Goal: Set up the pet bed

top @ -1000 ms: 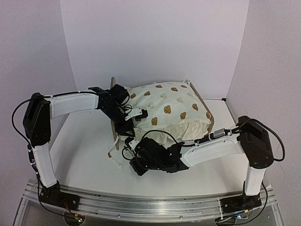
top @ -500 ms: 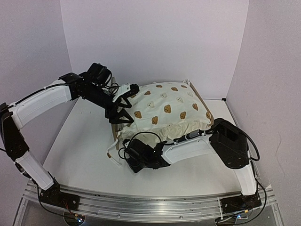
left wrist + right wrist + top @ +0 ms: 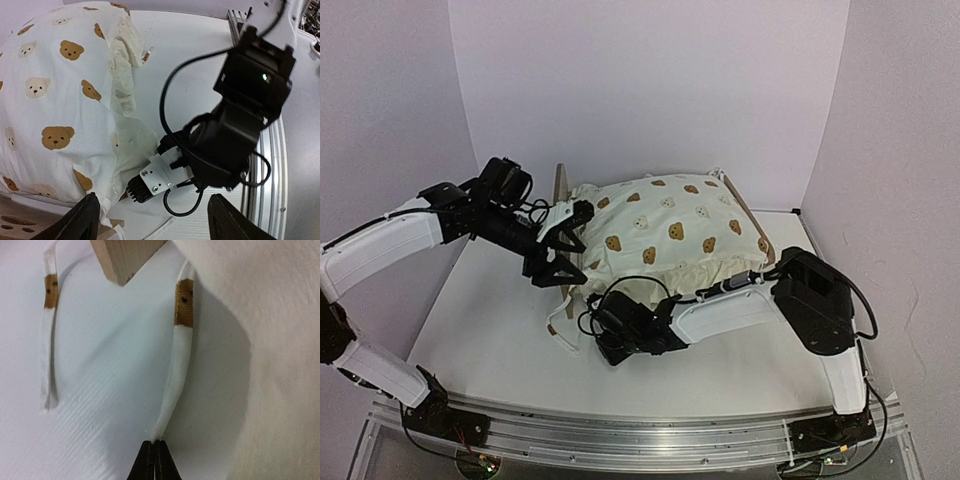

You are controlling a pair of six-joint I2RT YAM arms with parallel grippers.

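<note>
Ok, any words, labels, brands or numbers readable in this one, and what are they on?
None readable in any view.
The duvet shows only bear faces.
The tie string pinched in the right gripper has a plain brown patch, no lettering.
The right arm shows a green light, no label.
</note>
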